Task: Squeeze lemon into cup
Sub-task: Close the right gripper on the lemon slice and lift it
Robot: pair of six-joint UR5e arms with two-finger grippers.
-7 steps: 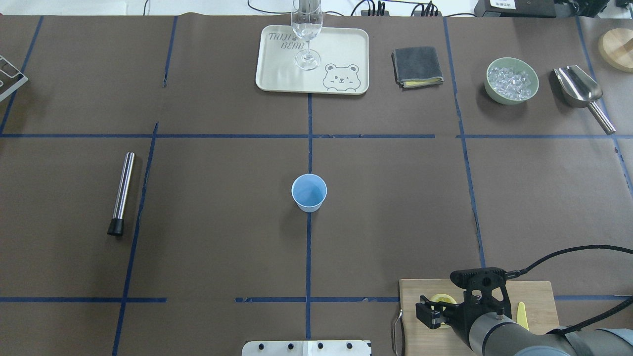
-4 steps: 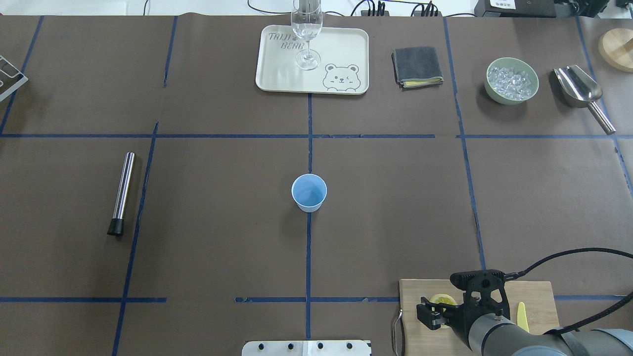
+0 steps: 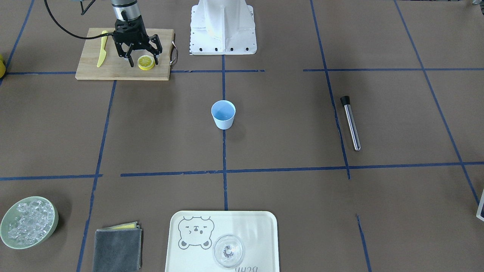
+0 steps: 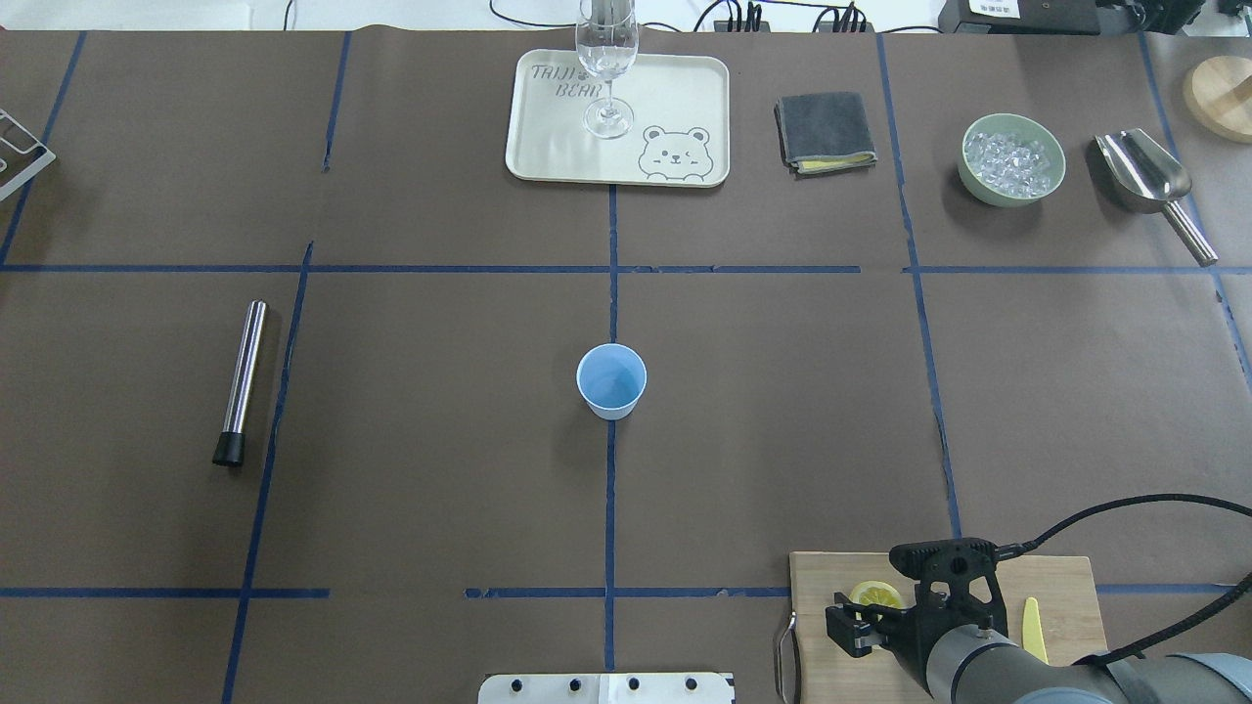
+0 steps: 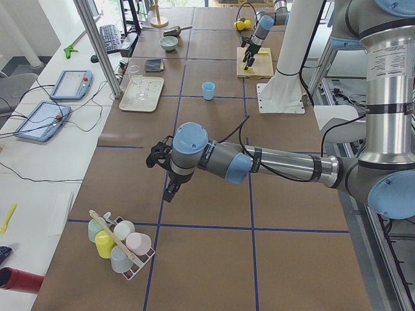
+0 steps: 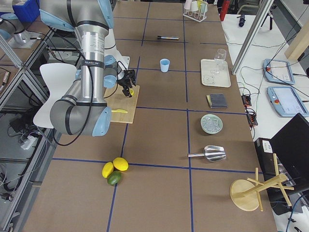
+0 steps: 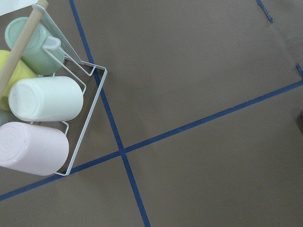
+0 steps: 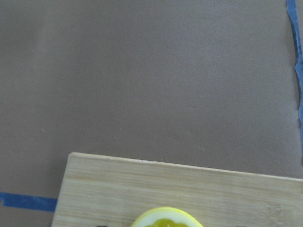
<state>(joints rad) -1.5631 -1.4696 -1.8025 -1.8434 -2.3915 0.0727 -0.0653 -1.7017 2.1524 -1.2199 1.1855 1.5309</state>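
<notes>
One R hand (image 3: 144, 62), jaws apart, over lemon (image 3: 146, 63)

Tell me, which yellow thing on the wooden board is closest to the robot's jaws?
The round lemon slice, lying right at the right arm's open jaws. The long, thin knife lies apart, near the board's other end.

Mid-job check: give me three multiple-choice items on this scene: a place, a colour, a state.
1. The round yellow-rinded lemon slice lies: A on a plate; B on the wooden cutting board; C in a jar.
2. The small tapered plastic cup is: A light blue; B red; C black.
3. The right claw is: A shut on the slice; B shut on nothing; C open.
B: it lies flat on the board. A: its walls show blue. C: fingers spread either side of the slice.
</notes>
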